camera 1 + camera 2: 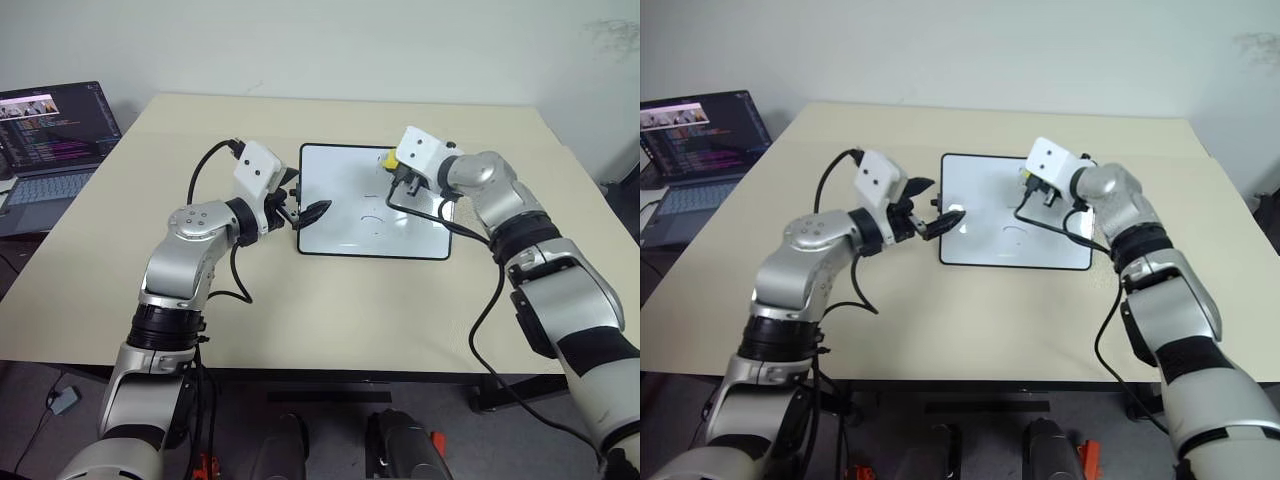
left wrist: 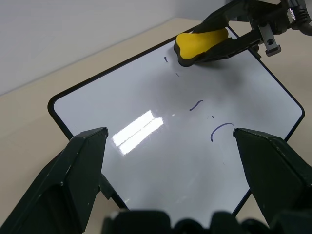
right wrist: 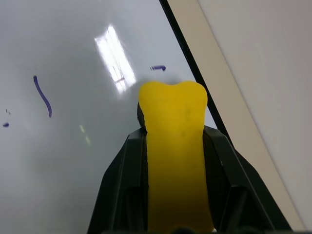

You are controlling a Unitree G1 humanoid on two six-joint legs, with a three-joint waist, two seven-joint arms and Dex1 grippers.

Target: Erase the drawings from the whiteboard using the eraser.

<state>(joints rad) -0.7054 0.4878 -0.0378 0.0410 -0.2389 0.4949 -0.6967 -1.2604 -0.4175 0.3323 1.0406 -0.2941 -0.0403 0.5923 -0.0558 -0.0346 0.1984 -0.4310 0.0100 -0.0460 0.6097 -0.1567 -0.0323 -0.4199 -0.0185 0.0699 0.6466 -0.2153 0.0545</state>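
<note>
The whiteboard (image 1: 400,228) lies flat on the table, ahead of me. My right gripper (image 1: 393,168) is shut on the yellow eraser (image 3: 173,146), whose tip presses on the board near its far right edge. Thin dark drawings remain on the board: an arc (image 2: 222,130), a short curved stroke (image 2: 196,105), a tiny mark (image 2: 165,59) and a dash (image 3: 158,68) just past the eraser's tip. At the board's left edge my left gripper (image 2: 170,132) stands open, its fingers (image 1: 316,209) spread with nothing between them.
An open laptop (image 1: 55,140) with a dark screen sits off the far left of the beige table (image 1: 300,310). A light wall rises behind the table. Black cables loop from both wrists.
</note>
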